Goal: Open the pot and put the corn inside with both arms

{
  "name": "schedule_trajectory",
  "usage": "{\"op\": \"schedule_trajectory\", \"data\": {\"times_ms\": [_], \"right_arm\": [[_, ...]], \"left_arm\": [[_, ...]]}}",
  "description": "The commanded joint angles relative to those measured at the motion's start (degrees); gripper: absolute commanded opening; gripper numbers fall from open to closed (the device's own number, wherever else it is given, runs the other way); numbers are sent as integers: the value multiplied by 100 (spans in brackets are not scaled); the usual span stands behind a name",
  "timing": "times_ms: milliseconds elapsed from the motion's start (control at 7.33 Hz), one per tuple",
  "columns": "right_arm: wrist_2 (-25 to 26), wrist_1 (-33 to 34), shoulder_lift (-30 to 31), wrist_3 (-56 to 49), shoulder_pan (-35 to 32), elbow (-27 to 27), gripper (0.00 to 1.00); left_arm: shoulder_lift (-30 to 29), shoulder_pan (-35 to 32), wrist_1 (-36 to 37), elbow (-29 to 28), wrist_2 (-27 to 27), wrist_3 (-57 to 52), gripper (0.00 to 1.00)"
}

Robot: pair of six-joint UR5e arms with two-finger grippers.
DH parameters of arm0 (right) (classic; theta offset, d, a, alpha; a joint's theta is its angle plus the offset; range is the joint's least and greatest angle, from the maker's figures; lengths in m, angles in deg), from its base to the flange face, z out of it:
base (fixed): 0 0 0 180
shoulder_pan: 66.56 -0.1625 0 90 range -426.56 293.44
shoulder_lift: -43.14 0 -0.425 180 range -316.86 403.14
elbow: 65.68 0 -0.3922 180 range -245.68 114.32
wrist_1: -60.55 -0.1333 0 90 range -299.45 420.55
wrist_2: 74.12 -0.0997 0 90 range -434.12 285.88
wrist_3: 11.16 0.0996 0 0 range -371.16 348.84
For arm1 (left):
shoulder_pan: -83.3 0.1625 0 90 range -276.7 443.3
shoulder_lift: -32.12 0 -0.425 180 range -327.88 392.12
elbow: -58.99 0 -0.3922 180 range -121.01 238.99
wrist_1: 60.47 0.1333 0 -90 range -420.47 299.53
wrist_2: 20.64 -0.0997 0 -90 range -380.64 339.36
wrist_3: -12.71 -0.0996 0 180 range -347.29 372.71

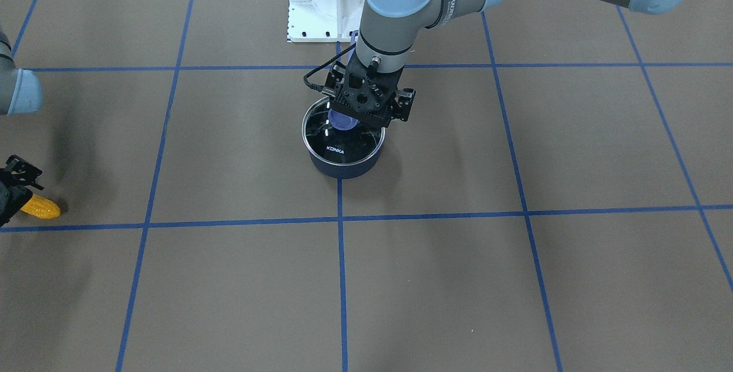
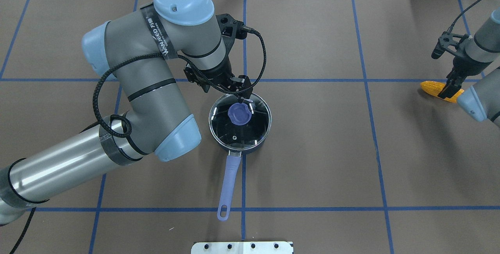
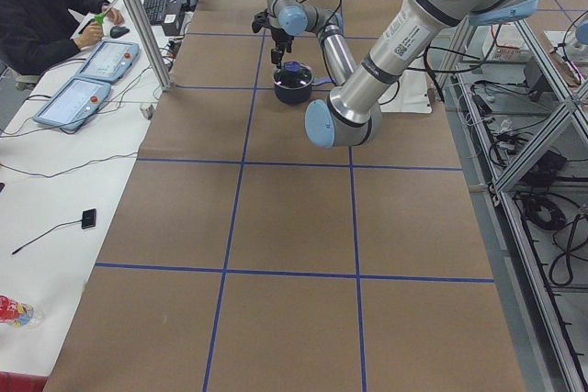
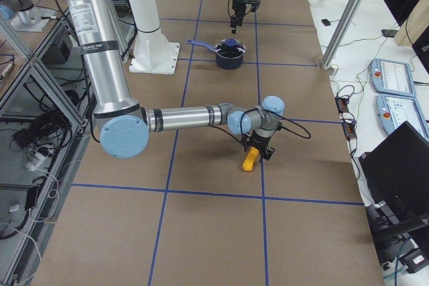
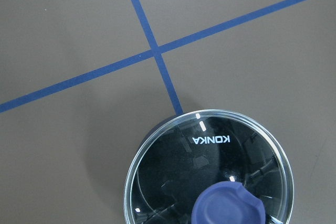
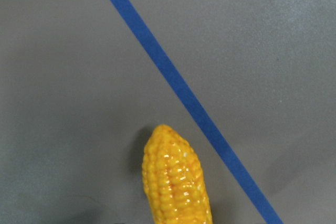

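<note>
The dark navy pot [image 1: 343, 169] stands mid-table with its glass lid [image 2: 256, 127] on and its lavender handle [image 2: 228, 183] pointing toward the robot's base. My left gripper [image 2: 242, 97] hovers above the lid's blue knob [image 2: 239, 114] without touching it and looks open. The left wrist view shows the lid [image 5: 173, 177] and knob [image 5: 228, 205] below. The yellow corn [image 2: 431, 88] lies on the table far to my right. My right gripper [image 2: 448, 89] is down over the corn's thick end; whether it is shut I cannot tell. The corn shows at the bottom of the right wrist view [image 6: 176, 182].
The white base mount [image 1: 320, 0] is behind the pot. Blue tape lines cross the brown table cover. An operator [image 3: 37, 16] sits by control pendants [image 3: 69, 103] on the side table beyond the far edge.
</note>
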Motion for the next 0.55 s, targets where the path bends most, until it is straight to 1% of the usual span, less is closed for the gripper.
{"op": "schedule_trajectory", "data": {"times_ms": [0, 273, 409], "right_arm": [[3, -9, 2, -4, 9, -156, 81], [3, -9, 10, -22, 9, -157, 79], [3, -18, 10, -22, 9, -157, 73]], "left_arm": [[0, -4, 0, 3, 0, 0, 99], [0, -4, 0, 3, 0, 0, 99], [0, -4, 0, 3, 0, 0, 99]]}}
